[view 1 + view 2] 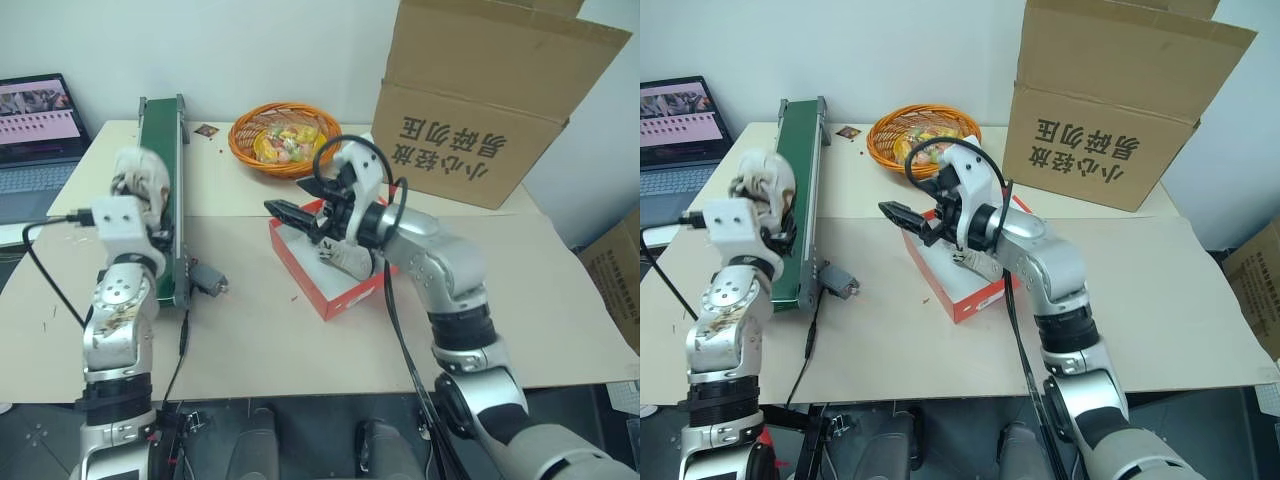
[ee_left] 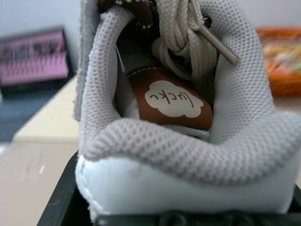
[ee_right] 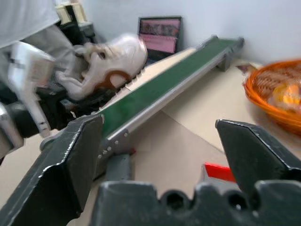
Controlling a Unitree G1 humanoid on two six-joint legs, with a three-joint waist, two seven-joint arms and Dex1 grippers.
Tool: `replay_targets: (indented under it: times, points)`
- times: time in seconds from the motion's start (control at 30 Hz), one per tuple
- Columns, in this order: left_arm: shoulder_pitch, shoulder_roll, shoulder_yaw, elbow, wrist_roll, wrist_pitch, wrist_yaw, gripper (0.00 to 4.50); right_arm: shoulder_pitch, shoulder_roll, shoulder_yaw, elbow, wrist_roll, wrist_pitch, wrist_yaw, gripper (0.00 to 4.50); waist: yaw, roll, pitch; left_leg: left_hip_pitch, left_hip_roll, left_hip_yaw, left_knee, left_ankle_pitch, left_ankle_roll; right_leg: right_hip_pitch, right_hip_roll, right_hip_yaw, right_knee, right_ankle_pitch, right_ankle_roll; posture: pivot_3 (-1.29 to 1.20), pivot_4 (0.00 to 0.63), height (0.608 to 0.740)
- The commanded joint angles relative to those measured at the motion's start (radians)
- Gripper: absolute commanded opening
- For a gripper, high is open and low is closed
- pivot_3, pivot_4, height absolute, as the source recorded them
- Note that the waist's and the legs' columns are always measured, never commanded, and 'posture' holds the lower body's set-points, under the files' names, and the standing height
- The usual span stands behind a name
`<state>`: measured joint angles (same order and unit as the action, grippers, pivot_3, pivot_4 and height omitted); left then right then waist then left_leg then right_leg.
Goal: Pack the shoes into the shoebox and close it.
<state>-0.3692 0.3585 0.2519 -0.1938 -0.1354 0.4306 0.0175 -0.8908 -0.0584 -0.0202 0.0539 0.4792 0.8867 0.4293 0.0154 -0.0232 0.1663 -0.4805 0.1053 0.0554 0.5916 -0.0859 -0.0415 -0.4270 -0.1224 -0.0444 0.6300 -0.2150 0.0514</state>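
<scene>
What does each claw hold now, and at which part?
The left claw holds a shoe by its heel. The right claw, open, holds nothing.

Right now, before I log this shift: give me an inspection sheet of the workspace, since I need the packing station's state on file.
Surface: tan table covered with cardboard sheets.
Job's things: one cream shoe held up by the left gripper, over the green conveyor; red shoebox open on the table, something pale in it behind the right arm.
Clutter: orange basket of coloured items; small dark item beside it.
Grippers: left fingers shut on the shoe's heel; right gripper open, empty, above the shoebox.
Cables: black cable off the left wrist; black loop at the right wrist.
Surroundings: laptop far left, big brown carton behind, white wall.
</scene>
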Motion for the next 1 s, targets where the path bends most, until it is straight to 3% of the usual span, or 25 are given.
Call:
replay_targets:
  times: [0.03, 0.17, 0.43, 0.7, 0.8, 1.0]
  points:
    - [0.002, -0.016, -0.102, -0.085, 0.023, -0.068, -0.063, 2.57, -0.081, 0.042, -0.223, 0.119, 0.149, 0.17, -0.124, 4.5, 0.003, 0.0, 0.0, 0.0, 0.0, 0.0, 0.0, 0.0, 0.0, 0.0, 0.0, 0.0, 0.0, 0.0, 0.0, 0.0, 0.15, 0.72]
    - [0.078, -0.041, -0.225, -0.197, -0.13, -0.033, -0.281, 2.57, -0.155, 0.064, -0.431, 0.286, 0.298, 0.31, -0.222, 4.5, 0.0, 0.0, 0.0, -0.002, 0.0, 0.0, 0.0, 0.0, 0.0, -0.001, 0.0, 0.0, 0.0, 0.0, 0.0, 0.0, 0.15, 0.72]
    - [0.061, -0.046, -0.266, -0.239, -0.222, 0.073, -0.37, 2.57, -0.176, 0.08, -0.437, 0.307, 0.321, 0.348, -0.259, 4.5, -0.016, 0.0, 0.0, -0.002, 0.0, -0.001, 0.001, 0.001, 0.001, -0.002, 0.001, 0.0, 0.002, 0.0, 0.001, 0.0, 0.15, 0.72]
    - [0.037, -0.046, -0.261, -0.228, -0.21, 0.09, -0.37, 2.57, -0.181, 0.121, -0.42, 0.25, 0.347, 0.371, -0.285, 4.5, -0.015, 0.0, 0.0, -0.002, 0.0, -0.001, 0.001, 0.005, 0.009, -0.001, 0.001, 0.0, 0.001, 0.0, 0.001, 0.0, 0.15, 0.72]
    - [0.036, -0.047, -0.261, -0.227, -0.208, 0.092, -0.369, 2.54, -0.179, 0.135, -0.431, 0.227, 0.36, 0.369, -0.302, 3.83, -0.015, 0.0, 0.0, -0.002, 0.0, -0.001, 0.001, 0.005, 0.008, -0.001, 0.001, 0.0, 0.001, 0.0, 0.001, 0.0, 0.15, 0.72]
    - [0.033, -0.043, -0.259, -0.217, -0.2, 0.093, -0.369, 2.54, -0.188, 0.153, -0.451, 0.214, 0.407, 0.378, -0.321, 1.71, -0.015, 0.0, 0.0, -0.002, 0.0, -0.001, 0.001, 0.001, 0.002, -0.001, 0.001, 0.0, 0.001, 0.0, 0.001, 0.0, 0.15, 0.72]
